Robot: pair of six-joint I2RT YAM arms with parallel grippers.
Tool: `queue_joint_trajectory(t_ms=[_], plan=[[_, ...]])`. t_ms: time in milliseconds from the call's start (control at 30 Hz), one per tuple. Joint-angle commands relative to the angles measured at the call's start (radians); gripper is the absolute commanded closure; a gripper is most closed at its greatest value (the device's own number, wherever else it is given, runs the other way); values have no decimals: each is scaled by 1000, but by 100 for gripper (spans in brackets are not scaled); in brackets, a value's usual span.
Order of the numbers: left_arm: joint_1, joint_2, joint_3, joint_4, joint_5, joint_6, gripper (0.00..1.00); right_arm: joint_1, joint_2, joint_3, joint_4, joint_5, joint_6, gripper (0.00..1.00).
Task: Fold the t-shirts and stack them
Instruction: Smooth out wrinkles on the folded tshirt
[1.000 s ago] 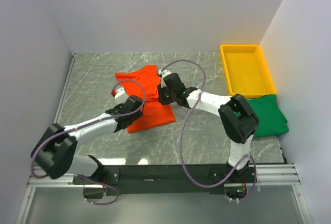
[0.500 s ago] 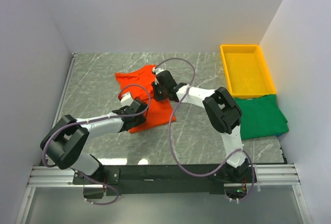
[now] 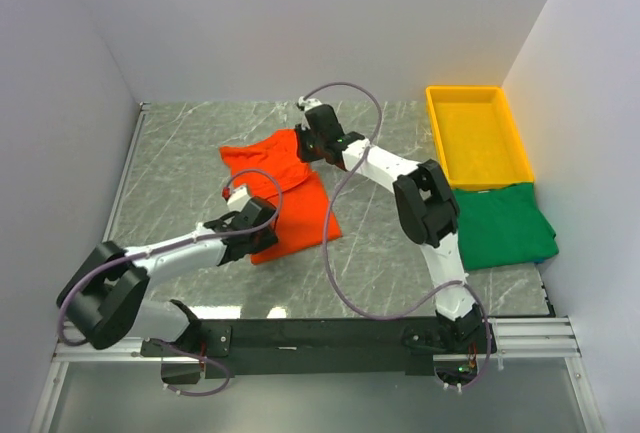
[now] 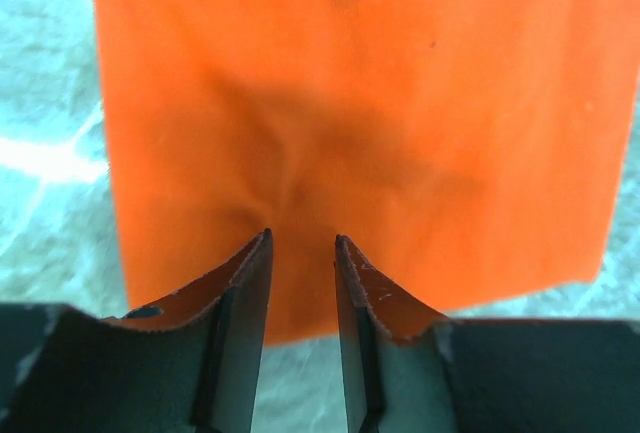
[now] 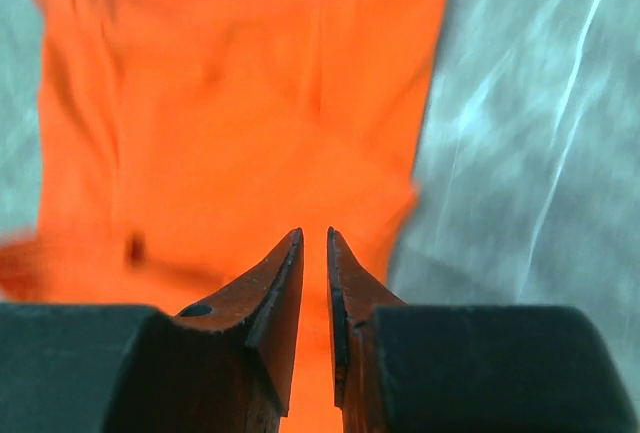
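The orange-red t-shirt [image 3: 296, 203] lies only partly folded mid-table, and it fills the left wrist view [image 4: 350, 103] and the right wrist view [image 5: 230, 103]. My left gripper [image 3: 264, 229] sits low at its near-left edge. Its jaws [image 4: 302, 238] stand apart with nothing between them, cloth just past the tips. My right gripper [image 3: 309, 143] hovers over the shirt's far edge. Its jaws [image 5: 314, 231] are a narrow slit apart, and only cloth below shows through the slit. The dark green t-shirt [image 3: 506, 225] lies folded at the right.
A yellow tray [image 3: 478, 135] stands at the back right, just beyond the green shirt. White walls close in the left, back and right sides. Both arms' cables loop over the marble tabletop [image 3: 180, 153] around the orange shirt.
The right gripper has travelled from the shirt's middle out to its far edge. The left gripper has drawn back toward the near-left edge. The orange shirt lies about as flat and long as before.
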Motion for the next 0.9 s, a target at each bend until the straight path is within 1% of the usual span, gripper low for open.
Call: queue_joint_trajectory(t_ms=[0,33,100,133,167,233,300,367,500,700,867], plan=[[-5,-118,0,-54,-3,-18,62,7,-178,-146,40,-111,-3,77],[-5,-138,3,-62,-16,-16,62,7,-204,-204,43,-138,-1,77],[-4,-182,10,-71,-45,-13,62,10,-257,-255,52,-208,13,77],[-4,-193,16,-80,-52,-15,62,19,-270,-310,68,-286,40,77],[-4,-202,20,-93,-60,-22,62,24,-289,-336,86,-320,53,77],[-2,-230,17,-91,-60,-27,62,34,-292,-398,150,-421,100,77],[-2,-239,1,-74,-59,-35,62,41,-266,-413,206,-475,126,77],[1,-236,-3,-89,-57,-48,62,51,-223,-409,224,-537,155,78],[1,-230,-20,-114,-49,-65,63,59,-145,-375,247,-583,178,78],[2,-281,-39,-126,-45,-78,63,54,-44,-271,198,-565,157,78],[4,-310,-45,-154,-53,-79,63,31,61,-122,169,-535,169,78]])
